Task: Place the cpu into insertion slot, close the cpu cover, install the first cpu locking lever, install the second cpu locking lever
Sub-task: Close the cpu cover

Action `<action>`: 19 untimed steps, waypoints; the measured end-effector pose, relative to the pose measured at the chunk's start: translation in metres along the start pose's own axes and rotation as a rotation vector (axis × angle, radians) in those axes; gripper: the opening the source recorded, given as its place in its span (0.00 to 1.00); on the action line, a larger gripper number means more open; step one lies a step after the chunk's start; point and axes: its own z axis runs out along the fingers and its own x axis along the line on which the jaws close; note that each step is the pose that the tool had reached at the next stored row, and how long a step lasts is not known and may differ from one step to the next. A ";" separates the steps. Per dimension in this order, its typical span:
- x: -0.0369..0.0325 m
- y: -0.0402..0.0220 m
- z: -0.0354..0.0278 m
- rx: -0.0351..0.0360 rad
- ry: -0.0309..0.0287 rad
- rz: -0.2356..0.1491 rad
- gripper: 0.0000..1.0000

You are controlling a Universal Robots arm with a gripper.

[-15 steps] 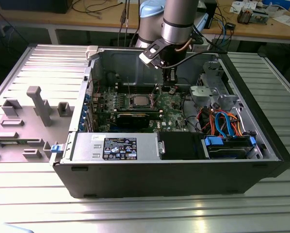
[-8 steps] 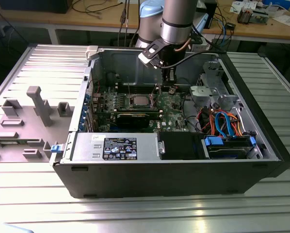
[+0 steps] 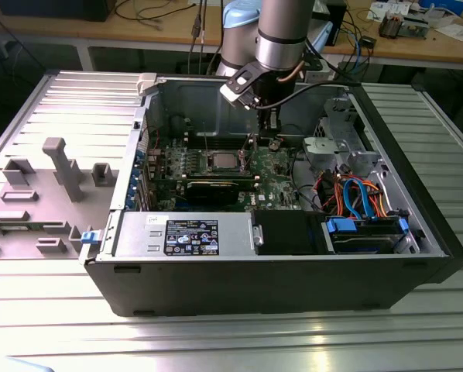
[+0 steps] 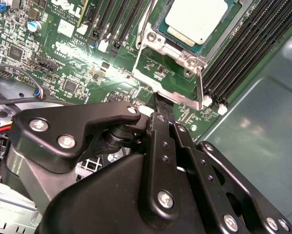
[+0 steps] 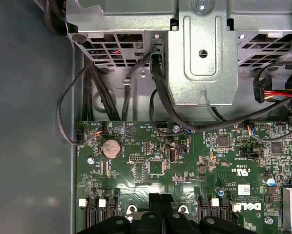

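The cpu point(image 4: 198, 18) lies flat in the insertion slot point(image 4: 157, 32), silver top up; in the exterior view it sits mid-board point(image 3: 222, 160). The cpu cover point(image 4: 171, 95), a silver windowed frame, stands tilted up off the socket, with green board showing through its window. A thin locking lever point(image 4: 200, 84) runs along the cover's side. My gripper point(image 4: 161, 108) is shut, and its black fingertips touch the cover's raised edge. From outside, the gripper point(image 3: 272, 142) hangs inside the case just to the exterior view's right of the socket. Its fingertips point(image 5: 155, 204) hover over the motherboard.
Long black memory slots point(image 4: 248, 48) flank the socket. A metal drive cage point(image 5: 199, 58) with black cables point(image 5: 158, 92) stands beyond the board. A black expansion card point(image 3: 216, 188) and the power supply point(image 3: 185, 232) lie nearer the case front. Grey fixtures point(image 3: 61, 167) stand on the exterior view's left.
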 end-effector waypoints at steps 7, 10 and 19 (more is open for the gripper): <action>0.0000 -0.0013 0.0000 0.0000 0.0000 0.000 0.11; 0.0000 -0.0023 0.0000 0.0000 0.0000 0.000 0.11; 0.0000 -0.0056 0.0000 -0.0001 0.0000 0.000 0.11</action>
